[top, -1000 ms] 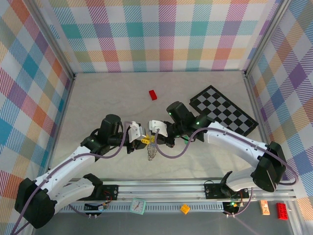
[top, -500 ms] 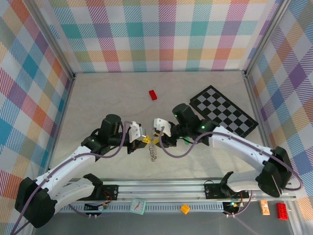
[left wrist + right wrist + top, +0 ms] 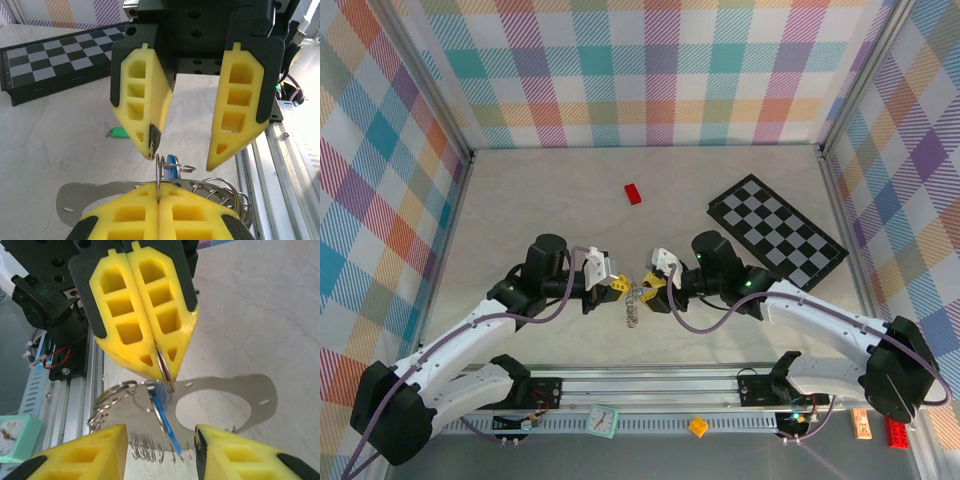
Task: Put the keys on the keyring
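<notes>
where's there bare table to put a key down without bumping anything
Bare table: the far-left stretch from the left wall to the brick, and the strip along the back wall behind the board. Crowded: the centre, where the left gripper and right gripper meet at the keyring.

Left gripper (image 3: 164, 374) is clamping its yellow fingers (image 3: 125, 315) flat together on a small wire ring (image 3: 170, 384). Blue key (image 3: 165, 426) is hanging just below that ring, tip pointing down. Right gripper (image 3: 161, 454) is holding its fingers (image 3: 80, 455) well apart, either side of the key tip, not touching it. Keyring (image 3: 252, 392) is sitting behind the key.
</notes>
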`<action>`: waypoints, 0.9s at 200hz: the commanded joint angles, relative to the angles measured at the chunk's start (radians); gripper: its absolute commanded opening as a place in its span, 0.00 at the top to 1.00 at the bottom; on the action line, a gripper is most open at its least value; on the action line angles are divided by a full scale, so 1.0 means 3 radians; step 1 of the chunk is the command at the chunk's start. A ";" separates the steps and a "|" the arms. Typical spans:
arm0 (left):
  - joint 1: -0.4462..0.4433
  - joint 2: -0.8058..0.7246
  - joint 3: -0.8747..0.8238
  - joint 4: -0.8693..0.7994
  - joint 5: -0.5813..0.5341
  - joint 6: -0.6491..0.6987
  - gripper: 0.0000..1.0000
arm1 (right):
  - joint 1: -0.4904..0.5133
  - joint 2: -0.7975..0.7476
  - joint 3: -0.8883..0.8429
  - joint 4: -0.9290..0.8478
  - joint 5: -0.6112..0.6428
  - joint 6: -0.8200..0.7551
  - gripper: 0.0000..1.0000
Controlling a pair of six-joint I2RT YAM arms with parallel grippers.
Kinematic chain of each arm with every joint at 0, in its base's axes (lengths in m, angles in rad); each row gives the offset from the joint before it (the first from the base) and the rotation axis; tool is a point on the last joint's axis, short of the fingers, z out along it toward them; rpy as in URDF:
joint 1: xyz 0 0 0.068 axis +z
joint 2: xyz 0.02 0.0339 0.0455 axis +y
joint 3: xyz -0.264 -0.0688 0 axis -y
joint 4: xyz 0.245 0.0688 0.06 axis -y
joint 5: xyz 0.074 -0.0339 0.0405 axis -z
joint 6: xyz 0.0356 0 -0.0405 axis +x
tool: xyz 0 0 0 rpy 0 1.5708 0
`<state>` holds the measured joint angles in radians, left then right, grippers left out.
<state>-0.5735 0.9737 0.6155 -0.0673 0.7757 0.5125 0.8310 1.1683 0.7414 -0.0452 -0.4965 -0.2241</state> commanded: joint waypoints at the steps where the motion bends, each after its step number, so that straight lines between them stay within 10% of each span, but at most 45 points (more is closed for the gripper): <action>1: -0.0039 0.0001 -0.0032 0.0212 0.0156 -0.0044 1.00 | 0.0037 0.0090 0.0039 0.0234 -0.0083 0.0052 0.64; 60: -0.0047 -0.0026 -0.0062 0.0260 0.0190 -0.0060 1.00 | 0.0037 0.0086 0.0102 0.0014 0.0069 -0.0223 1.00; 146: -0.0102 -0.0172 -0.0174 0.0492 0.0236 -0.0033 1.00 | 0.0037 0.0288 0.0222 -0.0129 -0.0177 -0.0276 1.00; 180: -0.0133 -0.0161 -0.0166 0.0376 0.0208 0.0072 1.00 | 0.0001 -0.0050 0.0058 -0.0101 0.0071 -0.0307 0.70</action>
<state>-0.5915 0.9417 0.5659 0.0078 0.8101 0.4934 0.8379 1.2324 0.7853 -0.0795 -0.5026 -0.3038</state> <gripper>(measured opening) 0.043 0.215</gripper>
